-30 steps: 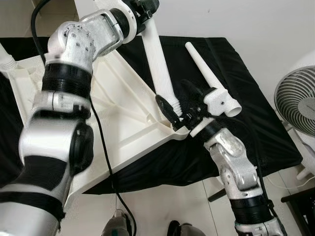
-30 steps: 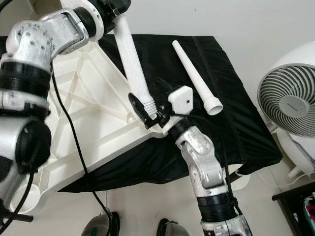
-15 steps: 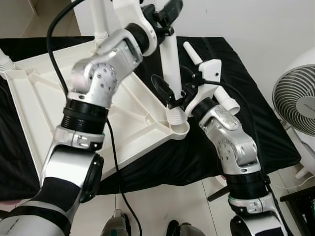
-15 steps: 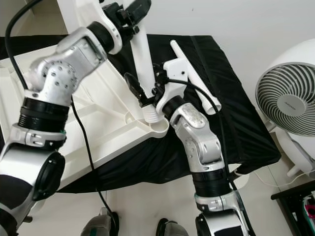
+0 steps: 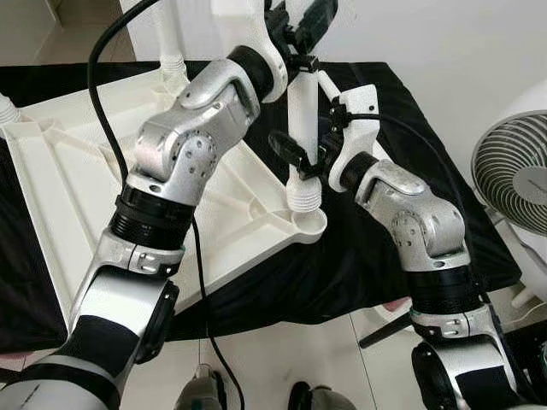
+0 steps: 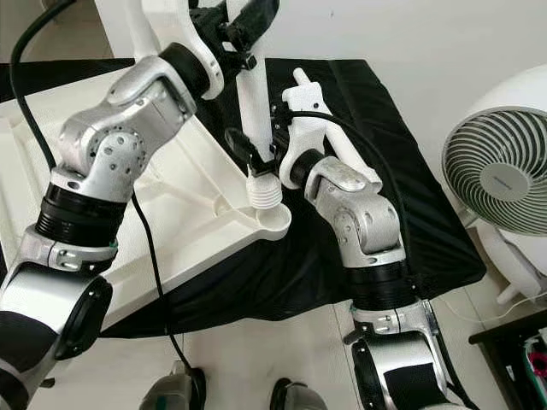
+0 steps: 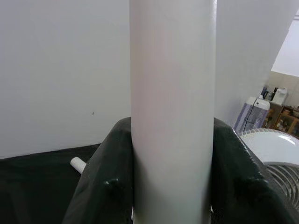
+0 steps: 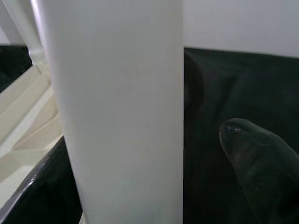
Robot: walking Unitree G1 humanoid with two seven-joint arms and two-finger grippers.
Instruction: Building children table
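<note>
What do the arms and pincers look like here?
Both arms are silver metal segments with black ribbed joint bands and dotted screw holes. A loose black cable runs along the left arm. Left pincer and right pincer have black fingers; the right wrist has a white housing.

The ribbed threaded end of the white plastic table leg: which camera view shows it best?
The right eye view: the ribbed threaded end shows whole, just above the round corner socket of the white tabletop. The left eye view shows it similarly. Both wrist views show the leg's smooth shaft between black fingers.
</note>
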